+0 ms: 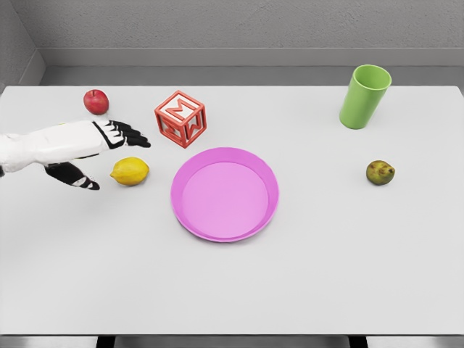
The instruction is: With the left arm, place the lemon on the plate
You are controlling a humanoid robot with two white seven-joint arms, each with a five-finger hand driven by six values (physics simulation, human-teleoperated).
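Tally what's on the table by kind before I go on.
Fruit: 3 (lemon, red apple, brownish pear)
Plates: 1 (pink plate)
Cups: 1 (green cup)
Blocks: 1 (red letter block)
Total: 6, plus something yellow mostly hidden by the arm

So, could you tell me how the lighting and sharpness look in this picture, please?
Head view: soft, even light, only faint shadows under the lemon, plate and cup; no glare on the table; everything in focus, with the left hand slightly soft-edged.
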